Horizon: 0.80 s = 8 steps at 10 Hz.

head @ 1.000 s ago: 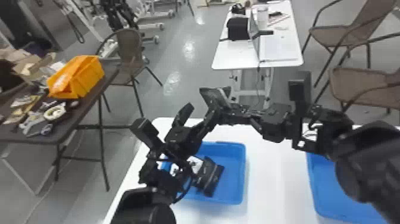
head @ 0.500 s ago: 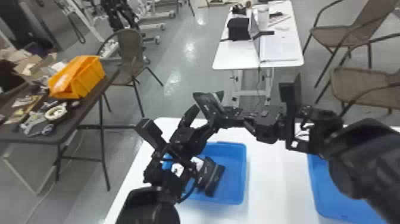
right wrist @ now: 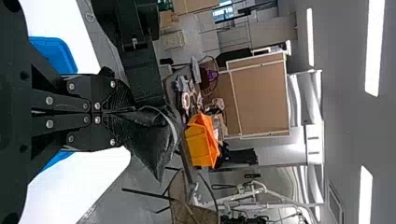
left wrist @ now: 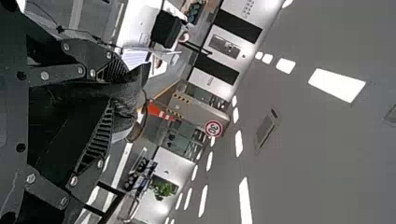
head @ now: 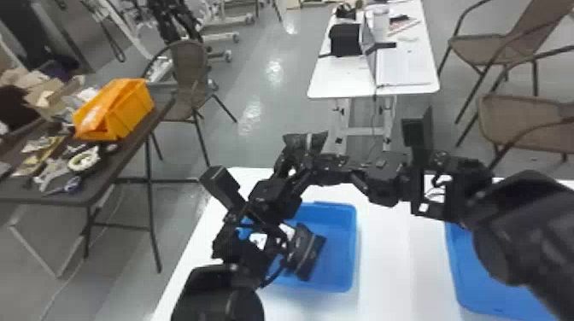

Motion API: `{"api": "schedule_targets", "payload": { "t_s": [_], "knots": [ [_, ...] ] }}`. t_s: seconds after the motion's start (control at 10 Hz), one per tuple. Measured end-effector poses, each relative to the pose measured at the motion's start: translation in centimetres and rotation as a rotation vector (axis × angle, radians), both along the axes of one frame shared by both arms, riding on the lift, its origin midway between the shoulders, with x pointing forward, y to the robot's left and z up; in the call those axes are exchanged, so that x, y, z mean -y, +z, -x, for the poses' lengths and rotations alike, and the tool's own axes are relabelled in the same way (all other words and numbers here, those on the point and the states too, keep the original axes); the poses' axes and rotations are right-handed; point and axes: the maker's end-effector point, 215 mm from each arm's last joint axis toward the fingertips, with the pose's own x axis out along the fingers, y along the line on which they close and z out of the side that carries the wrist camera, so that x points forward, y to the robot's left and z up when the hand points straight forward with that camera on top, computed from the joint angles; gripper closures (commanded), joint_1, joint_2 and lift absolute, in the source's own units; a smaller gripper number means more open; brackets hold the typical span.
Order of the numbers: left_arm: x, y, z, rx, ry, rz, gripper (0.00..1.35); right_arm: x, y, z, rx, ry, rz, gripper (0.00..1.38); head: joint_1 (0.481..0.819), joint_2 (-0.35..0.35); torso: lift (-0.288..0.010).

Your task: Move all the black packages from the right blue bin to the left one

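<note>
The right gripper (head: 319, 167) is closed tight on one black package (head: 304, 143), which it pinches by an end; in the right wrist view, the rest of this package stands out beyond the fingertips. The left gripper (head: 292, 161) is just beside the right one, its fingers apart, and the same package lies between them; whether they also press on it, I cannot tell. Lower than the two grippers in the head view, there is the left blue bin (head: 343, 264), and inside it are more black packages (head: 314, 256), partly hidden by the left arm, so I cannot count them exactly. To the right of the grippers, and lower, there is the right blue bin (head: 474, 281), with the right arm covering much of it. Both bins stand on a white table (head: 397, 273). Well apart from the grippers, toward the left, an orange bin (head: 132, 111) sits on a dark table (head: 115, 168).
</note>
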Motion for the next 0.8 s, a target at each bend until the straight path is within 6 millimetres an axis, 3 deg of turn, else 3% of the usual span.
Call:
{"api": "schedule_targets", "payload": {
  "t_s": [0.2, 0.4, 0.5, 0.7, 0.8],
  "knots": [
    [-0.5, 0.3, 0.0, 0.014, 0.012, -0.008, 1.22, 0.0, -0.1, 0.0, -0.001, -0.001, -0.001, 1.21, 0.684, 0.284, 0.0],
    [-1.4, 1.1, 0.1, 0.042, 0.04, -0.004, 1.22, 0.2, -0.1, -0.1, -0.005, -0.011, -0.025, 0.09, 0.68, 0.289, 0.0],
    [-2.1, 1.2, 0.3, 0.049, 0.061, 0.0, 1.22, 0.6, 0.0, -0.2, 0.004, -0.024, -0.049, 0.0, 0.677, 0.294, 0.0],
    [-3.5, 0.9, 0.6, 0.051, 0.096, -0.002, 1.22, 3.0, 1.2, -1.5, 0.069, -0.106, -0.075, 0.27, 0.669, 0.284, 0.0],
    [-4.3, 0.7, 0.8, 0.051, 0.112, -0.01, 1.22, 5.4, 2.3, -2.7, 0.122, -0.196, -0.071, 0.34, 0.665, 0.276, 0.0]
  ]
}}
